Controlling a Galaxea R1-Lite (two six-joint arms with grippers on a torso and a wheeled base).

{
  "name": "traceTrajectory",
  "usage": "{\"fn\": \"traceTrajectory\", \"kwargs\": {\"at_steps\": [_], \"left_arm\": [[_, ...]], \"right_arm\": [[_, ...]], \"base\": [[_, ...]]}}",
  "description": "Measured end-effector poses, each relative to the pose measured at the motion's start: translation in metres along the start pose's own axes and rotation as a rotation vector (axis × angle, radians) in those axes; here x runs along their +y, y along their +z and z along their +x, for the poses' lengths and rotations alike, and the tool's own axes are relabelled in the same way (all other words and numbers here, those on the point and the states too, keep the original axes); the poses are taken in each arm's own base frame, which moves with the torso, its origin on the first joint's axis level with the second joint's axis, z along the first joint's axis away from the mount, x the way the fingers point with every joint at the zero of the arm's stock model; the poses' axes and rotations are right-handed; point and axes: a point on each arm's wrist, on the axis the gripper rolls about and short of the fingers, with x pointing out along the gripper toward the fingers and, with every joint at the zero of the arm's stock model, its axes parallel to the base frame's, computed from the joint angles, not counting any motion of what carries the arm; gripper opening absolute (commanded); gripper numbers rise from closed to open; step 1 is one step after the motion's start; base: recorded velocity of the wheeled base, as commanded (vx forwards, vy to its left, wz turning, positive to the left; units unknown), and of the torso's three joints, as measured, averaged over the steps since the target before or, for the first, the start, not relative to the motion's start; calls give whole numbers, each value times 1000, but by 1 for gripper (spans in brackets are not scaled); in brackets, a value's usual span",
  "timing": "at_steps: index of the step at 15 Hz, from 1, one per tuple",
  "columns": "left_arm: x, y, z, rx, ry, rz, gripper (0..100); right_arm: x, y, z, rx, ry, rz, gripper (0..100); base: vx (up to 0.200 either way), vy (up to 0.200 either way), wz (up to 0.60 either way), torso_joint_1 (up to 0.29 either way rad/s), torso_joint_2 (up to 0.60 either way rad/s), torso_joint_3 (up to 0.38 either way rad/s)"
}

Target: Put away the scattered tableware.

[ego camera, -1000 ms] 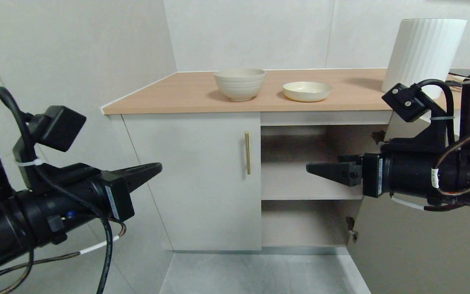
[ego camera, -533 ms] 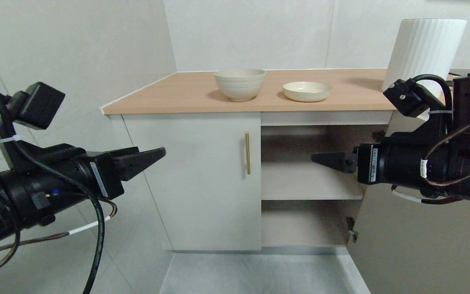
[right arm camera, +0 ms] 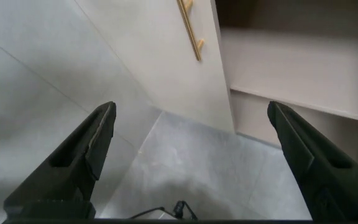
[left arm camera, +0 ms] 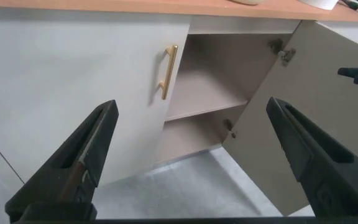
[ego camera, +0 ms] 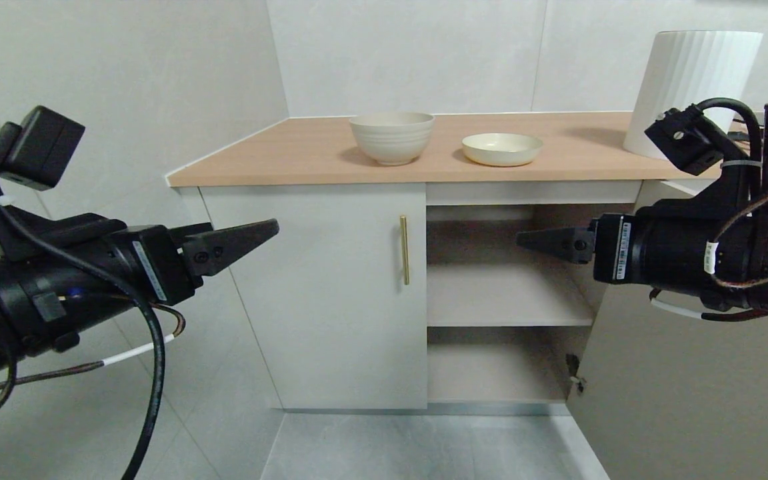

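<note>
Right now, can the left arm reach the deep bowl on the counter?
Probably not: the left gripper is open and nothing stands between it and the deep bowl, but it hangs below the countertop and is still too far off.

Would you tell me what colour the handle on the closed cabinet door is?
Gold; the handle shows best in the left wrist view.

1. Table (ego camera: 291, 157): wood-grain top, matt.
2. Bowl (ego camera: 392, 137): cream, ribbed outside, matt.
3. Dish (ego camera: 502, 148): cream, smooth, slight gloss.
4. Cupboard door (ego camera: 317, 300): pale, smooth, matt; handle (ego camera: 404, 250) brass-coloured metal.
</note>
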Motion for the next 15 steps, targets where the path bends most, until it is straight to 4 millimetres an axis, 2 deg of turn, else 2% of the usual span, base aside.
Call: {"fn": "traceTrajectory", "kwargs": {"at_steps": [9, 15], "left_arm": [[2, 2, 0, 18, -7, -6, 100], [2, 3, 1, 18, -21, -16, 100]], "right_arm": [[2, 1, -4, 5, 9, 10, 100], [1, 0, -14, -7, 23, 7, 100]], "base": [[200, 0, 0, 4, 2, 3], [0, 0, 0, 0, 0, 0]]}}
